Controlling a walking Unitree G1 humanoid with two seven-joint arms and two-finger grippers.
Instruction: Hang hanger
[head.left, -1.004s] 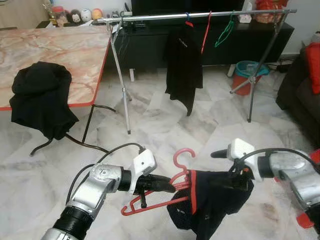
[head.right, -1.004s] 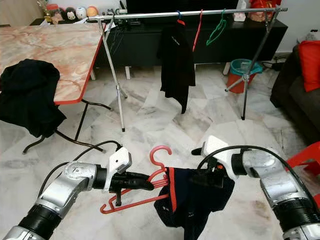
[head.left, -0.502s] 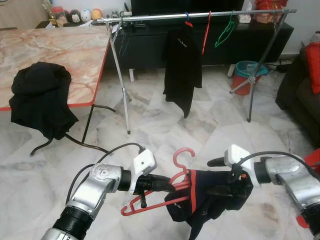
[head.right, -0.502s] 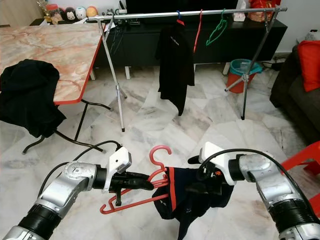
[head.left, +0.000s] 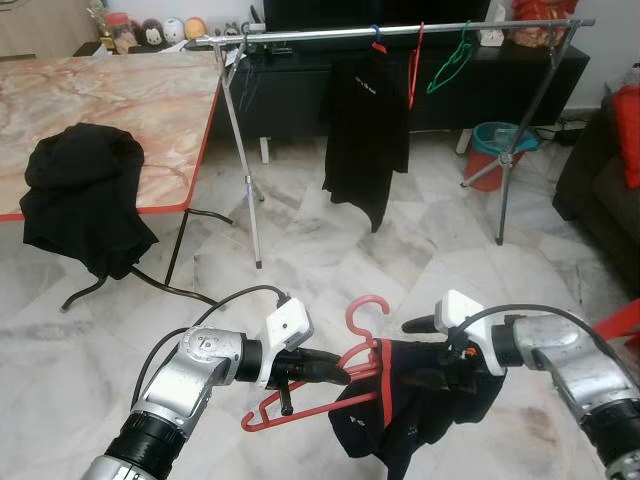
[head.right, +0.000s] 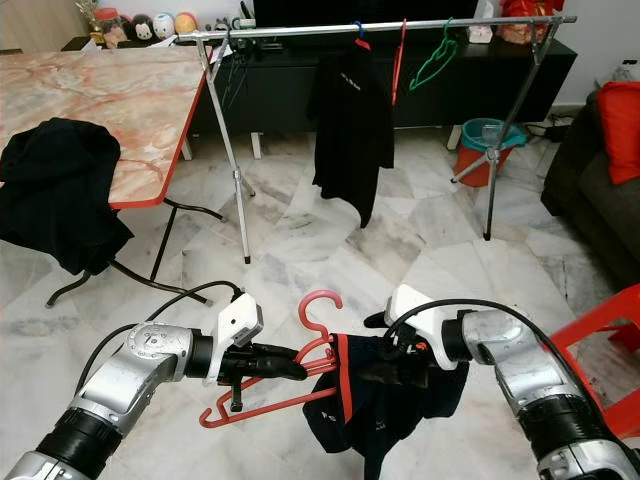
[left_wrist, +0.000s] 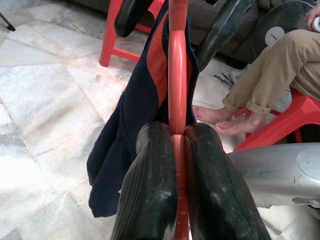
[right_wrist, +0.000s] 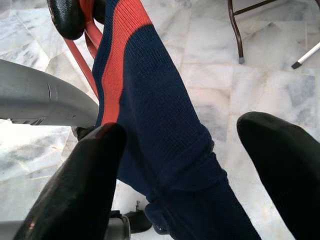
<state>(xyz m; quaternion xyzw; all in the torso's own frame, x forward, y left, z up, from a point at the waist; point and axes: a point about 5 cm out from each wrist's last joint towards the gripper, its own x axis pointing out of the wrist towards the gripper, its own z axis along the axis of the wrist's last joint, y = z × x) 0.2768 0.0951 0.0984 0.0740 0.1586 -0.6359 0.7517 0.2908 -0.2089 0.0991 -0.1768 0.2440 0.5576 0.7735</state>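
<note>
A red plastic hanger (left_wrist: 177, 75) is held low over the floor, its hook (head.left: 352, 318) pointing up. My left gripper (head.left: 335, 375) is shut on its left shoulder, the two fingers (left_wrist: 150, 185) pinching the red bar. A navy garment (head.left: 420, 425) with orange-red trim is draped over the hanger's right side and sags down. My right gripper (head.left: 428, 380) is at the garment's upper edge. Its fingers (right_wrist: 85, 170) stand wide apart with the navy cloth (right_wrist: 165, 125) between them. The metal clothes rail (head.left: 400, 32) stands across the room beyond.
On the rail hang a black shirt (head.left: 365, 130), a red hanger (head.left: 413, 65) and a green hanger (head.left: 448, 60). A marble-top table (head.left: 120, 100) with a black garment (head.left: 85, 195) is at left. A teal bucket (head.left: 497, 145) and sofa (head.left: 600, 180) are at right. A seated person's legs (left_wrist: 265, 85) are near.
My right gripper has slid left along the garment toward the hanger, and the cloth has bunched and shifted with it. The left gripper keeps its hold unmoved.
</note>
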